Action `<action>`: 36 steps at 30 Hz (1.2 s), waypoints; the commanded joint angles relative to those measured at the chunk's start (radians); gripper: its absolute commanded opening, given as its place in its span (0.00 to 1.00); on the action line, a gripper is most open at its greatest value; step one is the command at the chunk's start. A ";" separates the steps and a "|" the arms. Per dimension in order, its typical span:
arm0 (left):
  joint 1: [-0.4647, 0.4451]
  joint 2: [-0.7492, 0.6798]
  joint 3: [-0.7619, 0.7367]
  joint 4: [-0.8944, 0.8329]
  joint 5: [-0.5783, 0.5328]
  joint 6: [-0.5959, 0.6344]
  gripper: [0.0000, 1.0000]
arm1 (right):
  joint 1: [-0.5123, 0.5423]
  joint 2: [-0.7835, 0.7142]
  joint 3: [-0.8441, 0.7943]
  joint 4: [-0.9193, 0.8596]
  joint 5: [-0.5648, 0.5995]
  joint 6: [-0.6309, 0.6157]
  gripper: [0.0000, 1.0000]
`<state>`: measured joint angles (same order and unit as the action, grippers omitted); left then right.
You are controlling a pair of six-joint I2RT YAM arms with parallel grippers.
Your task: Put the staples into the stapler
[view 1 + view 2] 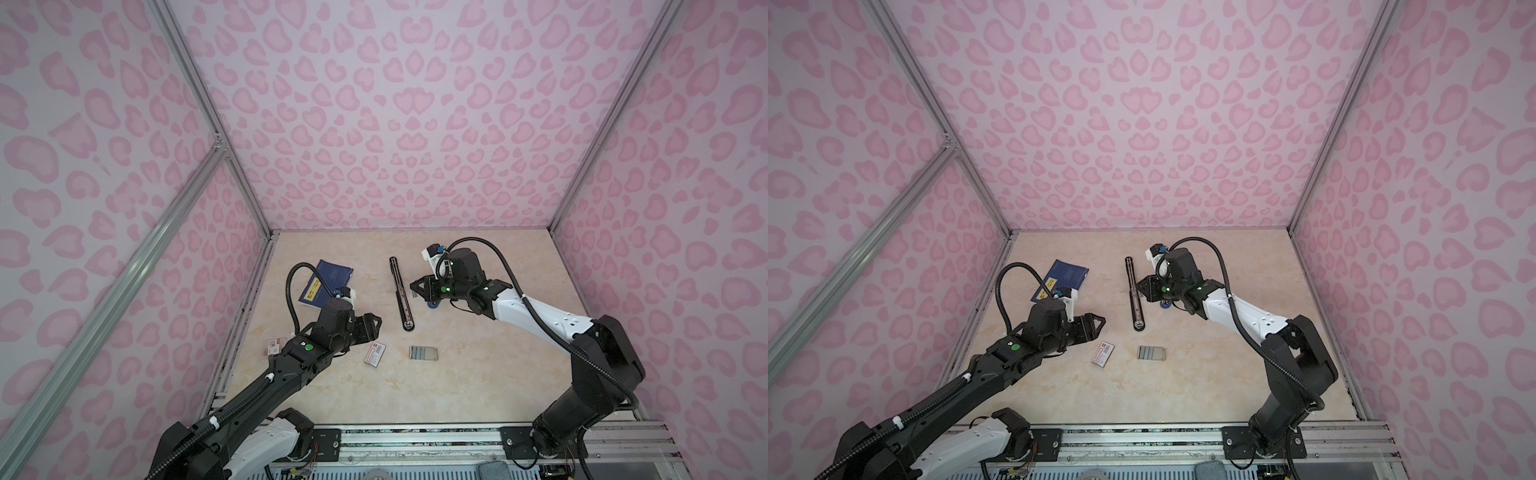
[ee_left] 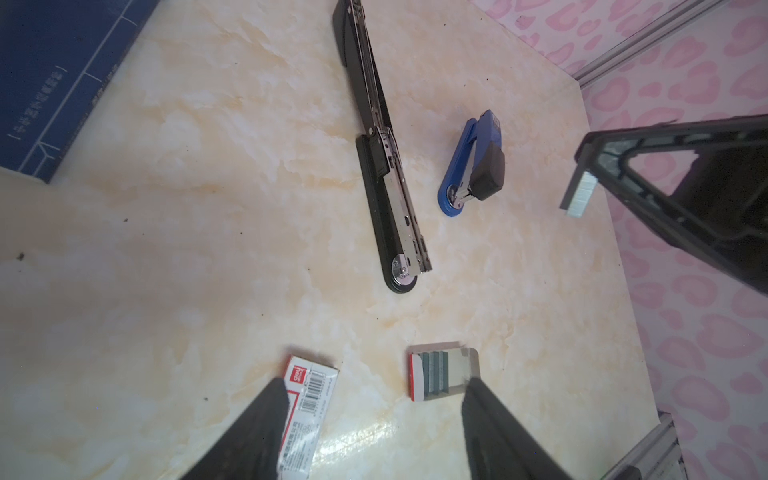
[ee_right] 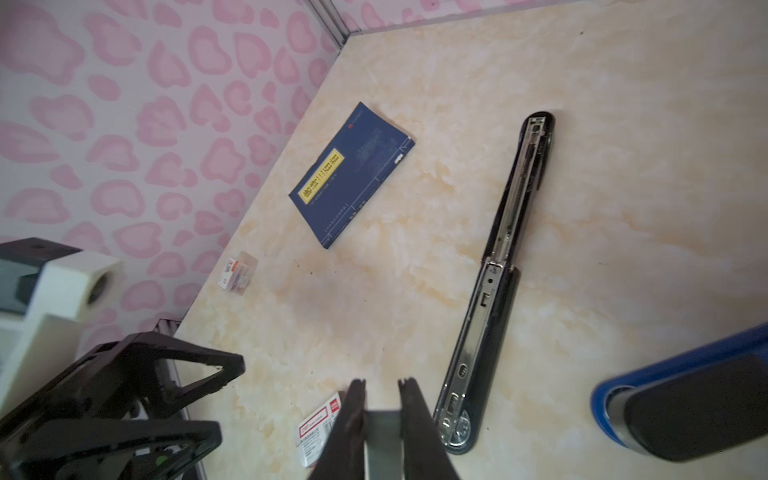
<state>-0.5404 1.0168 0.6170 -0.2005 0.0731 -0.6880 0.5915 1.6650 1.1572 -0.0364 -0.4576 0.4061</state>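
The long black stapler [image 1: 401, 293] [image 1: 1135, 293] lies opened flat on the marble tabletop, its metal channel facing up [image 3: 498, 270] [image 2: 388, 174]. My right gripper [image 1: 413, 286] [image 3: 383, 395] hovers just right of its middle. It is shut on a silvery strip of staples [image 3: 382, 436] [image 2: 579, 193]. More staples lie in an open cardboard tray [image 1: 423, 353] [image 2: 436, 370] nearer the front. My left gripper [image 1: 377, 324] [image 2: 376, 399] hangs open and empty, left of the stapler's near end, above the tabletop between the tray and a printed box.
A smaller blue stapler [image 2: 473, 166] [image 3: 681, 399] sits under my right wrist. A red-and-white box [image 1: 375, 354] [image 2: 309, 395] lies by the tray, and another small box [image 1: 273, 347] lies at the left edge. A blue book [image 1: 326, 286] sits back left. Pink walls close in three sides.
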 commanded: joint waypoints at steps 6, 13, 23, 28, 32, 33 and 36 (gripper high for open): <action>0.000 0.011 -0.024 0.080 -0.009 -0.008 0.70 | 0.059 0.135 0.106 -0.089 0.248 -0.024 0.18; 0.000 -0.023 -0.087 0.157 0.027 -0.010 0.70 | 0.089 0.229 0.178 -0.098 0.349 0.000 0.18; 0.000 0.001 -0.091 0.164 0.032 -0.012 0.70 | 0.114 0.331 0.259 -0.113 0.442 0.022 0.18; 0.000 0.010 -0.092 0.165 0.033 -0.010 0.70 | 0.118 0.371 0.281 -0.120 0.454 0.025 0.18; 0.000 0.014 -0.095 0.166 0.034 -0.010 0.70 | 0.120 0.393 0.294 -0.122 0.453 0.029 0.17; 0.000 0.015 -0.097 0.167 0.035 -0.010 0.70 | 0.123 0.397 0.297 -0.120 0.453 0.030 0.17; 0.000 0.019 -0.100 0.167 0.033 -0.008 0.70 | 0.126 0.406 0.305 -0.123 0.450 0.032 0.17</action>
<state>-0.5404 1.0321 0.5213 -0.0731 0.1055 -0.6918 0.7143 2.0583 1.4551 -0.1551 -0.0196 0.4339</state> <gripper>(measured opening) 0.698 0.176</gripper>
